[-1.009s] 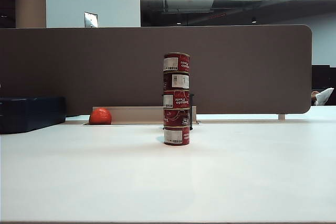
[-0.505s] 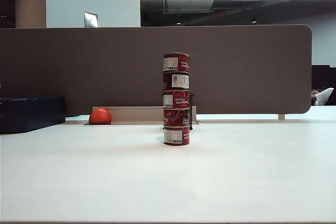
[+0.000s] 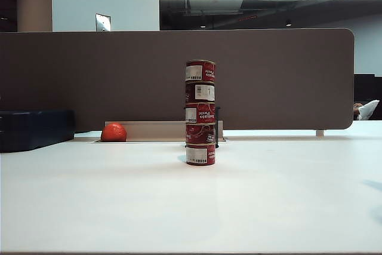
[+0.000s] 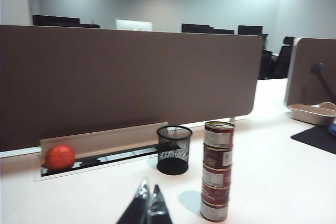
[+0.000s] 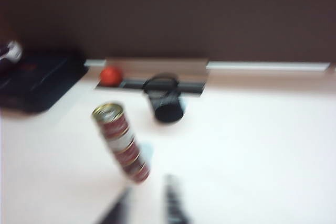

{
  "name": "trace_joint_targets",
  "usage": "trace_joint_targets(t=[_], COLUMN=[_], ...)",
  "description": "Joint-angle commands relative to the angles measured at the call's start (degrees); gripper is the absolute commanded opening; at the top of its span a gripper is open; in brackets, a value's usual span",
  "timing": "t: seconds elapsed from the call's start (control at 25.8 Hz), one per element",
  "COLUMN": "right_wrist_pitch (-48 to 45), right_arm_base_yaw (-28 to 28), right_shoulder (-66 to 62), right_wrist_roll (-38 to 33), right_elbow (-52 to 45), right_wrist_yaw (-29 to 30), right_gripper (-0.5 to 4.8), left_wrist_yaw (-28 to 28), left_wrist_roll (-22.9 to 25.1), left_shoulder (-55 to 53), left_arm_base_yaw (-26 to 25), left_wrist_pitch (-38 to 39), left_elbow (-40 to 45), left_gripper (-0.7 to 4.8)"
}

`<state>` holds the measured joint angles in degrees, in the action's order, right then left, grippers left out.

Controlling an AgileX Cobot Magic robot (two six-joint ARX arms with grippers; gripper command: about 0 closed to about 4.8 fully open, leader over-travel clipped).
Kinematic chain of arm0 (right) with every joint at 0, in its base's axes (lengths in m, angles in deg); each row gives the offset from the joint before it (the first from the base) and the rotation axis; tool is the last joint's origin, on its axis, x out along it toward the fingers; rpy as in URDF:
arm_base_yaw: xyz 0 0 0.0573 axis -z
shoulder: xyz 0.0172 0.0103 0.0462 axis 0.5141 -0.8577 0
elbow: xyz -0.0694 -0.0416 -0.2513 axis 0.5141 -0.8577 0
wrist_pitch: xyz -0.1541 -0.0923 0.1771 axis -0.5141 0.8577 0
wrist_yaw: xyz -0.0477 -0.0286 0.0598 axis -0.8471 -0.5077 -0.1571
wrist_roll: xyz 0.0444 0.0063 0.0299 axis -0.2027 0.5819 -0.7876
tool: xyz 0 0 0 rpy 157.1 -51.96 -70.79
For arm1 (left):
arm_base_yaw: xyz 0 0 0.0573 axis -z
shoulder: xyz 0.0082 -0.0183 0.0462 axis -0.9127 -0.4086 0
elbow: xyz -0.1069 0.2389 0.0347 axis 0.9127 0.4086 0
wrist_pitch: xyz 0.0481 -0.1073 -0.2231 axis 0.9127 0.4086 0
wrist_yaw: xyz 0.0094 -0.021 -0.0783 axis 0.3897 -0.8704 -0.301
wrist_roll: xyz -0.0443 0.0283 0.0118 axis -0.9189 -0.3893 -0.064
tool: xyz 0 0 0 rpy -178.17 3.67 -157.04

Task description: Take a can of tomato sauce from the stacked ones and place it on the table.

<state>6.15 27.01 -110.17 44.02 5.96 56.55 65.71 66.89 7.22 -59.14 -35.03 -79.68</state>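
Hanging low at the near edge of the left wrist view, the left gripper [image 4: 148, 205] shows two dark fingertips pressed together with nothing between them, short of the stack and clear of it. The right gripper [image 5: 147, 203] appears in its own blurred view as two dark fingers with a narrow gap between them, empty as far as the smear allows, above the table [image 3: 268, 195] and just short of the cans. Neither gripper shows in the exterior view.

Farther out, the stacked ones [image 3: 200, 113] stand as a column of five dark-red tins near the middle of the white tabletop. The top can of tomato sauce [image 3: 200, 71] sits squarely on its fellows, untouched. The column looks tilted in the right wrist view, upright in the other two.

Behind the stack stands a black mesh cup [image 4: 174, 150], and to its side a red-orange ball [image 3: 114, 132] rests in a recessed tray [image 3: 158, 130]. A brown partition panel [image 3: 89, 76] closes off the back.
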Motion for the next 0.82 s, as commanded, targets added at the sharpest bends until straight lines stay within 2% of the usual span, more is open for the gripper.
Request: trace_joint_targets(t=[0.04,0.12,0.19,0.35,0.39,0.66,0.82], right_wrist_pitch=[4.1,5.6,5.7,5.7,5.7,5.7,5.0], right_arm_base_yaw=[-0.1,-0.2,-1.5,-4.3,-5.1,-13.4,-18.2], right_shoulder=[-7.4,-14.1,-20.0,-27.5,-28.9,-40.3,-48.2], right_wrist_roll=[-0.8,-1.3,-2.8,-2.8,-2.9,-2.8,-2.7], right_elbow=[7.2,13.5,18.9,25.3,26.4,32.8,35.9], right_wrist_yaw=[4.7,8.5,9.2,8.8,8.8,8.7,5.7], right_gripper=[1.85,2.74,3.68,4.64,4.78,4.79,4.79], left_wrist_yaw=[-1.5,-1.5,-1.5,-1.9,-1.9,-1.8,-1.9], left_wrist_roll=[-0.2,-0.1,-0.1,-0.1,-0.1,0.3,0.3], left_shoulder=[0.0,0.0,0.0,0.0,0.0,0.0,0.0], left_arm_base_yaw=[0.0,0.0,0.0,0.0,0.0,0.0,0.0], left_wrist_pitch=[1.3,2.6,2.8,2.8,2.8,4.2,7.3], left_elbow=[-0.3,-0.2,-0.2,-0.2,-0.2,-0.2,-0.2], left_gripper=[-0.06,-0.06,-0.06,-0.06,-0.06,-0.06,-0.06])
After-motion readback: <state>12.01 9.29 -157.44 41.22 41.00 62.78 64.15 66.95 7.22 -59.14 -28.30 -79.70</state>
